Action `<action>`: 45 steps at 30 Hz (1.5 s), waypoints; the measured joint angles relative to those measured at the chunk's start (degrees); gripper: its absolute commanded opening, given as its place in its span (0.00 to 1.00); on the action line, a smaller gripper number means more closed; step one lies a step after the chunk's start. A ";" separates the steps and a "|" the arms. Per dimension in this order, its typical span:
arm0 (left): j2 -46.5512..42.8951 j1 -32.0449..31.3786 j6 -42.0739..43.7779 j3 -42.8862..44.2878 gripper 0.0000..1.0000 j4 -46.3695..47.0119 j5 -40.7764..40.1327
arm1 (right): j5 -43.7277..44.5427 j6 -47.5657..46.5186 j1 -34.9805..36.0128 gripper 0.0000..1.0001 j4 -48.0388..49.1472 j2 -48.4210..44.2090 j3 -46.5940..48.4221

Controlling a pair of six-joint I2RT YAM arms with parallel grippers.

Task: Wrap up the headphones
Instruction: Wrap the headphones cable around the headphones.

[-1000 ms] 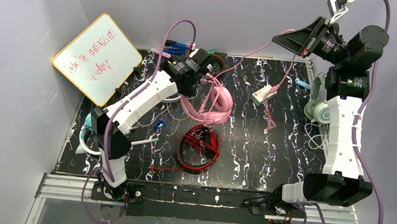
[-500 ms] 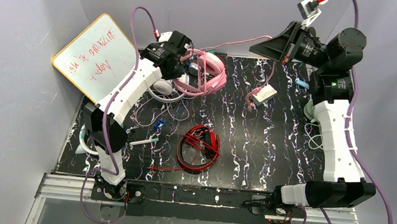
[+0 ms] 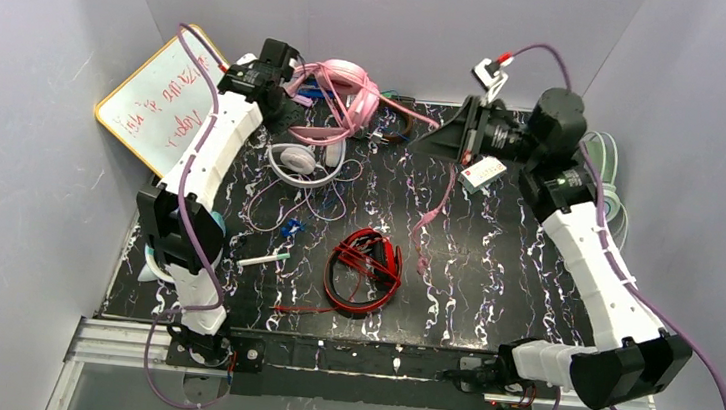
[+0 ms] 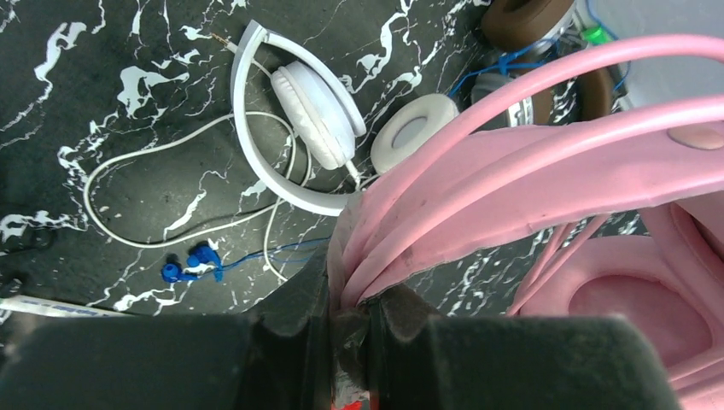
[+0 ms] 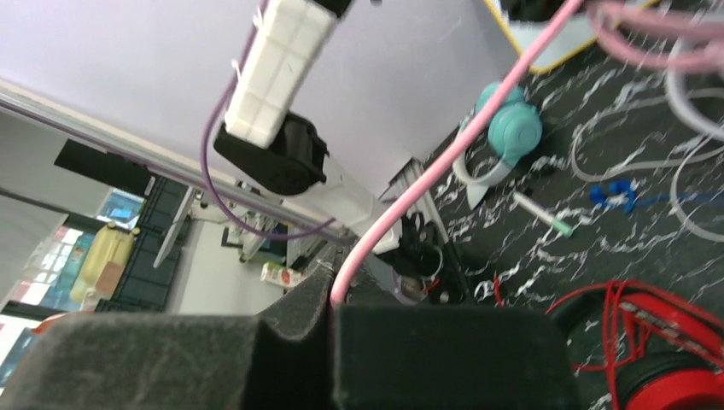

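Over the counter's [image 3: 493, 278] 12 o'clock edge the pink headphones [image 3: 345, 88] are held off the surface, their headband clamped in the left fingers [image 4: 294, 312]. White headphones [image 3: 295, 160] lie at 11 o'clock and red headphones [image 3: 365, 266] near the centre. At 1 o'clock the right fingers [image 5: 299, 299] are pinched together on the pink cord [image 5: 401, 210], which droops toward the centre

Bright, even light; pink headphones [image 5: 657, 38] seem blurred in right wrist view.
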 measured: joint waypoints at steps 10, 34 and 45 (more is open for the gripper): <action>1.25 9.01 -5.09 2.32 0.00 1.84 8.44 | 4.46 -10.08 13.18 0.01 -9.22 -3.80 -14.60; -16.98 13.81 3.06 -8.94 0.00 12.79 27.19 | 12.94 -25.07 -1.81 0.01 -17.57 -1.38 -25.27; -25.22 10.08 0.26 -25.66 0.00 42.34 51.67 | 11.32 -27.15 -6.23 0.01 -18.47 0.24 -25.83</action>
